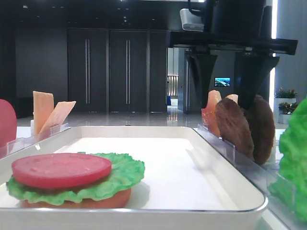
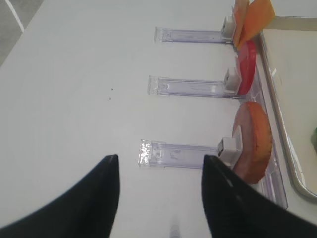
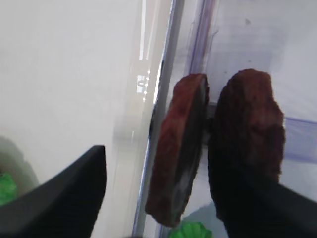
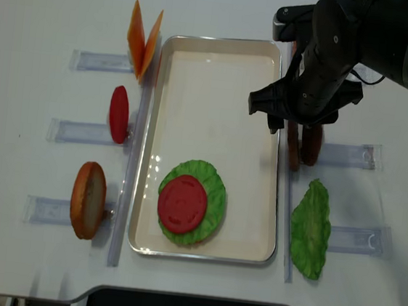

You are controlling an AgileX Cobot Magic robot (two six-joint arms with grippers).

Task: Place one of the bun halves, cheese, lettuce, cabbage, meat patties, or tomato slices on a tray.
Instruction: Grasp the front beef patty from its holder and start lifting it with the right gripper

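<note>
Right gripper (image 3: 168, 198) hangs directly over the two meat patties (image 4: 302, 143), which stand on edge in the rack just right of the tray (image 4: 221, 60). Jaws wide apart, holding nothing; the inner patty (image 3: 176, 148) sits between them. Its flat faces face the fingers, so you'd descend straight. Left gripper (image 2: 161, 191) is spread wide, empty, well apart.

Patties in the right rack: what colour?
Dark reddish brown patties, grainy surface; right wrist view shows it best.
</note>
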